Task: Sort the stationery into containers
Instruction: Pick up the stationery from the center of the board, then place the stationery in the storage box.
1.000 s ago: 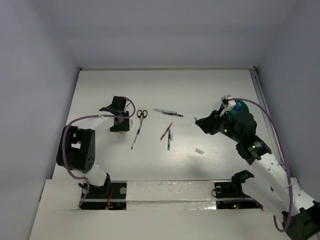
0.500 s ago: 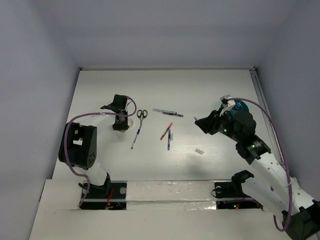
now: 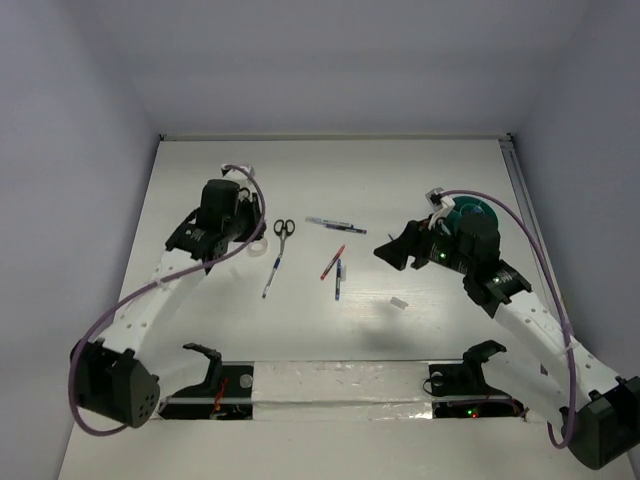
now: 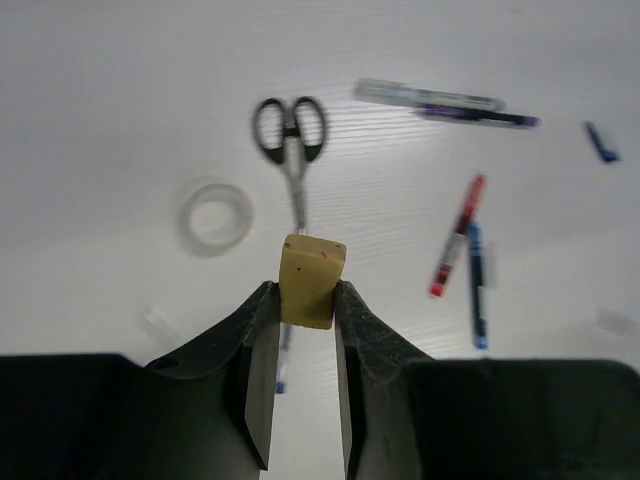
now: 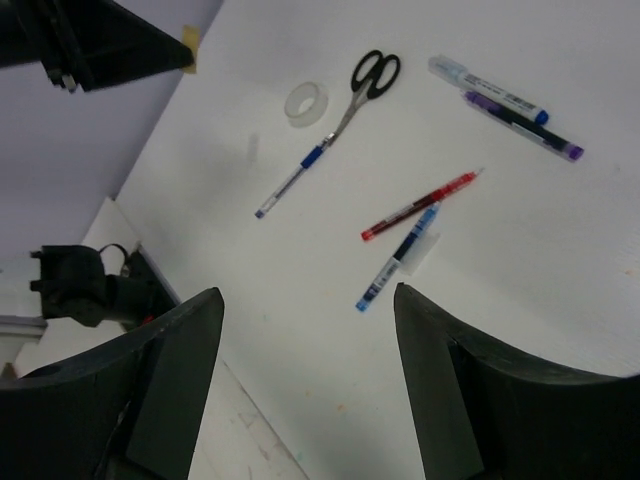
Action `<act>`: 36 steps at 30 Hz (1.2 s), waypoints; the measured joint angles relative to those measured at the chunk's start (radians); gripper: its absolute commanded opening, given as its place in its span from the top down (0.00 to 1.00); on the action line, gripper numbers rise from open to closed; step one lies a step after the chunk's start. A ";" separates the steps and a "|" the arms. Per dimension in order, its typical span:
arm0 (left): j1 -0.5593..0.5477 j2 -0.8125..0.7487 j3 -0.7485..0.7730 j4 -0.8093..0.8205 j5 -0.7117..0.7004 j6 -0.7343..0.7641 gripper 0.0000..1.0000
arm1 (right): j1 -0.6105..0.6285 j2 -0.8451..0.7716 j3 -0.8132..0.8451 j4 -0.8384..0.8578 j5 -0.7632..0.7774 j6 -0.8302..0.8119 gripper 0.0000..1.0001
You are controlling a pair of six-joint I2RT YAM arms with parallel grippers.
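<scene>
Left gripper (image 4: 305, 295) pinches a tan eraser (image 4: 313, 265) aloft, likely bound for the tub (image 3: 468, 211); right gripper (image 5: 308, 300) gapes empty.

A robotics lab cell: white table (image 3: 420, 170) boxed by plain pale walls (image 3: 330, 60), cabled robot arms (image 3: 160, 290) bolted along the frame's bottom.

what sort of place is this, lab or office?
Likely a robot lab test cell: bare white table boxed in by plain walls, two arms bolted at its taped near edge, scissors and pens laid out loose.
</scene>
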 measured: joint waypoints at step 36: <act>-0.568 -0.211 -0.145 0.208 -0.032 0.079 1.00 | 0.276 0.402 0.130 0.313 -0.006 0.375 0.57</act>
